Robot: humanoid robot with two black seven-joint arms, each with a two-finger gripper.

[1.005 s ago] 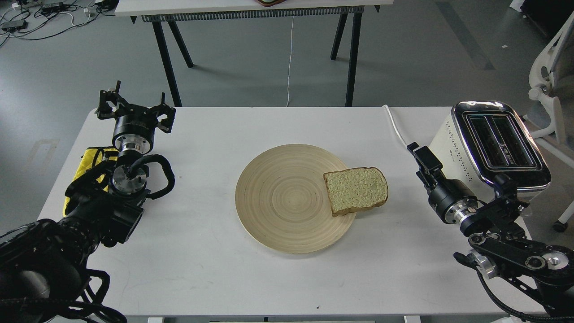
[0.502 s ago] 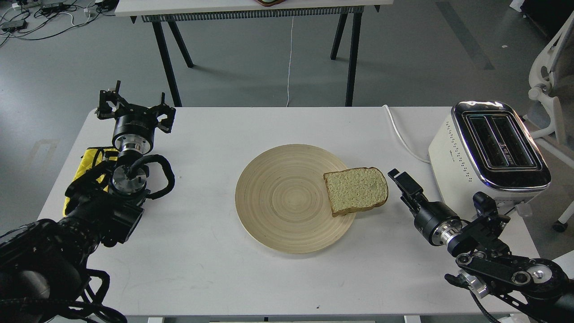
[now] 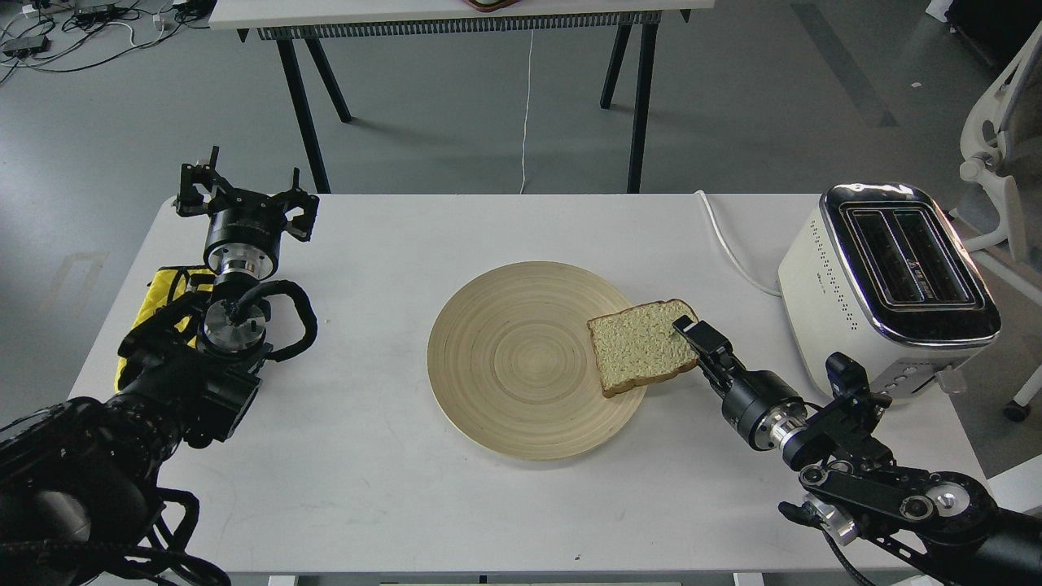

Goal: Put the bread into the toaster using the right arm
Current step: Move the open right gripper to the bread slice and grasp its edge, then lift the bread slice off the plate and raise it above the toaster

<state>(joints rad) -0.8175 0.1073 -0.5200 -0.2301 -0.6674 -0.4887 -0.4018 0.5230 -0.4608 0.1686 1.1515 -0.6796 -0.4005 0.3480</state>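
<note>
The bread (image 3: 637, 347) is a tan slice with a brown crust. It lies on the right rim of a round wooden plate (image 3: 513, 358), with its right edge hanging over the rim. My right gripper (image 3: 692, 335) is at the slice's right edge, one dark finger lying over the crust. The fingers cannot be told apart, so a grip does not show. The cream-white toaster (image 3: 887, 277) with a chrome top and two empty slots stands at the table's right edge, behind the right arm. My left gripper (image 3: 244, 195) is open and empty at the far left.
A yellow cloth (image 3: 167, 285) lies under my left arm. The toaster's white cord (image 3: 728, 244) runs over the table to the far edge. A second table (image 3: 456, 16) stands behind, and a white chair (image 3: 997, 146) is at the right.
My right gripper has moved left and down from beside the toaster to the bread's right edge. The bread has shifted and tilted slightly; the plate and left arm have not moved.
</note>
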